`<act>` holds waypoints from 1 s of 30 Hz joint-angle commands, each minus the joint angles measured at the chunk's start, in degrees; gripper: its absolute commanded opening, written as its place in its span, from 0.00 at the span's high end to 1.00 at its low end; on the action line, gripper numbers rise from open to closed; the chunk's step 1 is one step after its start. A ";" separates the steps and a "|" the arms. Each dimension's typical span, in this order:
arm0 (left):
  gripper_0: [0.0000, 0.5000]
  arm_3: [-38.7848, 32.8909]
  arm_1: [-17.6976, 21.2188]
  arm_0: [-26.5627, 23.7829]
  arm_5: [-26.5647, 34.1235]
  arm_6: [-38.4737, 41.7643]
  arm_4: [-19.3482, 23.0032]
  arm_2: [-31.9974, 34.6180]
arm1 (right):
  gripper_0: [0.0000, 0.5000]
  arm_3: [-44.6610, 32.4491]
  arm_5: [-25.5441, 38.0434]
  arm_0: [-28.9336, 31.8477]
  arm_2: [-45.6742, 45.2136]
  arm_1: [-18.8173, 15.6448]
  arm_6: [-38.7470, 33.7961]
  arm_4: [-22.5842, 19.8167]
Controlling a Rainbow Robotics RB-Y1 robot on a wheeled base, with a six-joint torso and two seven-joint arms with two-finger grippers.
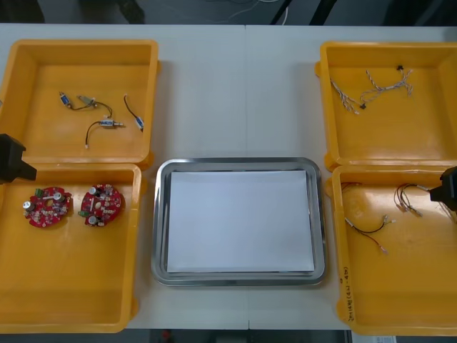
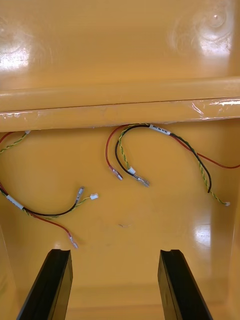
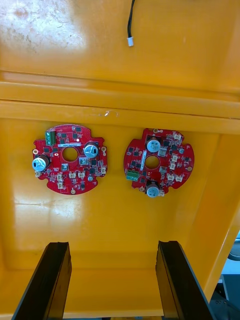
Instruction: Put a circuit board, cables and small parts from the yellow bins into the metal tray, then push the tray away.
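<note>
Your left tool [image 3: 112,246], wide open and empty, faces two circuit boards [image 3: 70,159] just ahead; right tool [image 2: 115,252] gapes, empty, over cables [image 2: 159,129]

Bins [image 1: 71,286] are all just plain bright yellow. Tray [image 1: 161,221] is shiny silver metal, flat white inside. Boards [image 1: 47,207] are red, speckled with silver-blue, green and white bits. Far-left cables [image 3: 131,20] are black with white tips, far-right cables [image 1: 378,87] a pale whitish twist, and near-right cables [image 2: 160,130] mix red, black and a yellow-green twist. Fingers [image 3: 50,280] are black, table [image 1: 235,93] is off-white.
</note>
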 commanded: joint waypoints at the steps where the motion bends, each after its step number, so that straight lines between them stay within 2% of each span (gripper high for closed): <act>1: 0.00 -1.50 2.77 0.69 0.37 -3.58 0.37 1.70 | 0.00 -0.51 0.17 0.77 -1.90 -2.15 0.36 -0.46; 30: 0.00 -1.50 2.77 0.69 0.37 -3.58 0.37 1.70 | 0.00 -0.51 0.17 0.77 -1.90 -2.15 0.36 -0.46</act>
